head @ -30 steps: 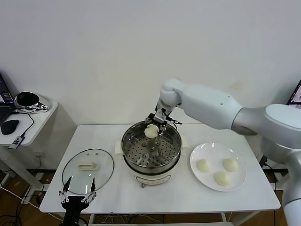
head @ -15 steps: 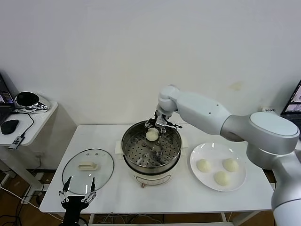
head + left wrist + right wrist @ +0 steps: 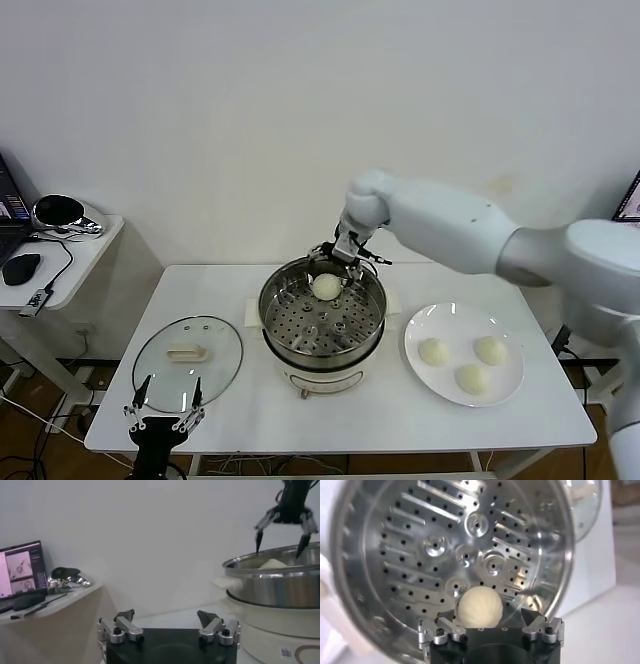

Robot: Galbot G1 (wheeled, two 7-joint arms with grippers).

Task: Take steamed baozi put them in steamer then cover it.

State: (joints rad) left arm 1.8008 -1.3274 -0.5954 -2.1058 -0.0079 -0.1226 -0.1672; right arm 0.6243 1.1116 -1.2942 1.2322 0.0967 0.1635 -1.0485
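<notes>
Right wrist view looks straight down past the right gripper (image 3: 492, 630), whose fingers are spread with nothing between them; one baozi (image 3: 480, 607) lies free on the perforated tray of the steamer (image 3: 395, 525), toward the tray's far side as the head view has it. In that head view the right gripper (image 3: 345, 254) hangs just above the steamer's back rim. Three more baozi (image 3: 433, 351) lie on the white plate (image 3: 420, 382) to the steamer's right. The cover (image 3: 187, 361) lies flat on the table (image 3: 330, 420) to the steamer's left, and the left gripper (image 3: 165, 404), fingers apart, is parked near the table's front edge, close to the cover. Likely risks: a fingertip clipping the steel rim on the way out, or later buns crowding this one and rolling.
</notes>
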